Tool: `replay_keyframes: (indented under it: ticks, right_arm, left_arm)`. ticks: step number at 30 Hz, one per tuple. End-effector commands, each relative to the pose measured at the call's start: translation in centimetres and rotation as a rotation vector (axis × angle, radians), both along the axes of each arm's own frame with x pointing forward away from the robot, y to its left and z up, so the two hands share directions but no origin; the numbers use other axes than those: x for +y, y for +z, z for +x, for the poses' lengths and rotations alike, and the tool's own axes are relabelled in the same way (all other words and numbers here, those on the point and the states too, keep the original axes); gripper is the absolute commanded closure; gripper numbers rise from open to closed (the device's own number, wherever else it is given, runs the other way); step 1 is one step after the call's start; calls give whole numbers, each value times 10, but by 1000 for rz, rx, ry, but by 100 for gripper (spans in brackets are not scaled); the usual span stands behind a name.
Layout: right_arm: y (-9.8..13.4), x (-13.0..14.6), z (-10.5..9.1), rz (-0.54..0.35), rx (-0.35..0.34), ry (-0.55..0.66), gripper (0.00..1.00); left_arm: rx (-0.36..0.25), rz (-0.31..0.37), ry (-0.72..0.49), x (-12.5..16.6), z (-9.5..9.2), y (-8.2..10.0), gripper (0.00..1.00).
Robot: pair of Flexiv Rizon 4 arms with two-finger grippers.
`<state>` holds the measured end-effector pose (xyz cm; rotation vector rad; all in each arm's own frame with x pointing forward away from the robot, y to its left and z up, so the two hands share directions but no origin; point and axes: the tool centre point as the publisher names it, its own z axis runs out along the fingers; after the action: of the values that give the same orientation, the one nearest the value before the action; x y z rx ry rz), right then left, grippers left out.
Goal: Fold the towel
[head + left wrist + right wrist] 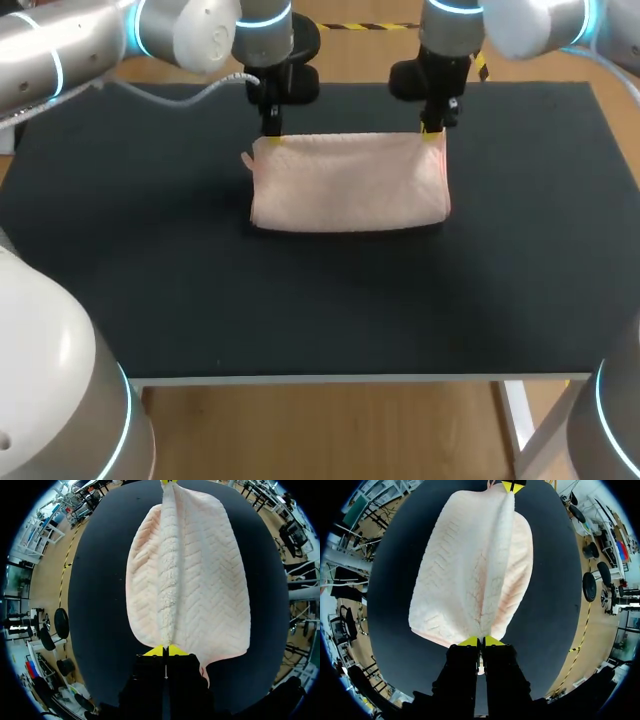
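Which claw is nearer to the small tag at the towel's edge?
Left. The left claw grips the towel corner beside the tag; the right claw grips the opposite far corner.

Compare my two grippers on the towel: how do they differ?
The left gripper pinches the towel's far left corner; the right gripper pinches its far right corner. A loose strip sticks out beside the left gripper; none shows by the right gripper. Shared: both are shut on the towel, and its far edge runs straight between them.
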<state>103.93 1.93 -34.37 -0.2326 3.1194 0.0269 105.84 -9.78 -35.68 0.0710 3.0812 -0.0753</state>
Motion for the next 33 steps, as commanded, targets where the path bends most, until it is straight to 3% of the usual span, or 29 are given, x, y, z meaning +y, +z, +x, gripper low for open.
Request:
replay_keyframes:
  ticks: [1,12,13,14,15,22,25,33]
  right_arm:
    - [-7,2,13,-10,44,-1,100]
    - [-16,1,30,-25,7,-23,100]
    - [-16,1,31,-26,4,-30,62]
    - [-16,1,32,-32,-2,-42,0]
    - [-15,1,33,-25,-5,-41,0]
    - [1,-4,35,-19,-79,-73,0]
    - [10,-6,34,-9,-94,-80,0]
    - [33,-4,23,34,-130,-74,0]
  left_arm:
    - [84,6,-1,-1,11,-1,100]
    - [92,16,-15,-5,26,-9,100]
    - [95,15,-16,-5,27,-10,100]
    - [110,19,-13,-4,28,-11,55]
    - [111,12,-10,-4,29,-12,0]
    - [106,-29,0,6,25,-2,0]
    - [89,-83,2,12,20,7,0]
    - [59,-343,-75,19,-11,34,0]
